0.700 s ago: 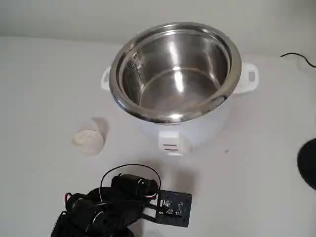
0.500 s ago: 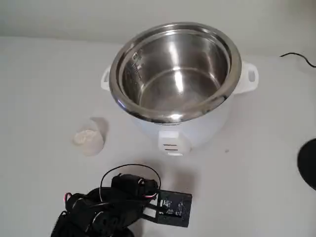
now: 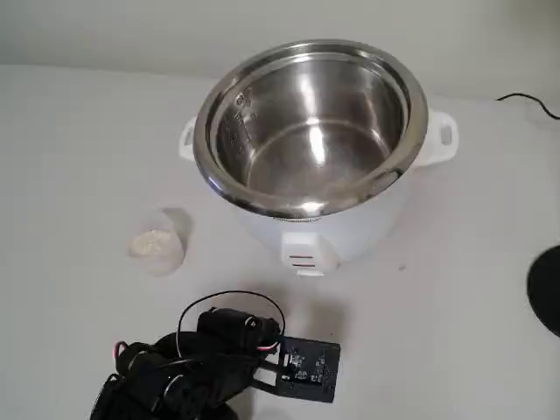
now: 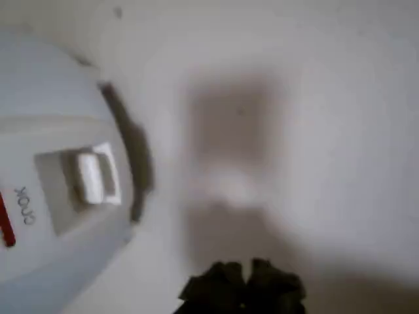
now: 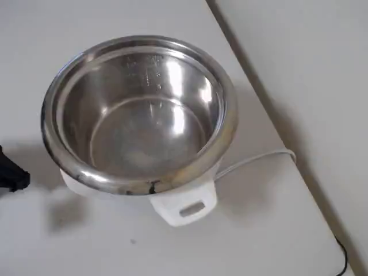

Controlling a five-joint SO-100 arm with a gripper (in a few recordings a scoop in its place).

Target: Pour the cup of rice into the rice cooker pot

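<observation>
On the white cooker body (image 4: 59, 196), the wrist view shows a small dark word beside the switch, lying sideways; it seems to read "COOK", though blur leaves the letters uncertain. A red mark sits just next to it at the picture's left edge, with no legible text. Inside the rice cooker pot (image 3: 262, 131), the fixed view shows level marks with tiny figures on the inner wall near the rim, too small to read. The overhead view shows the same marks (image 5: 150, 72), equally illegible.
</observation>
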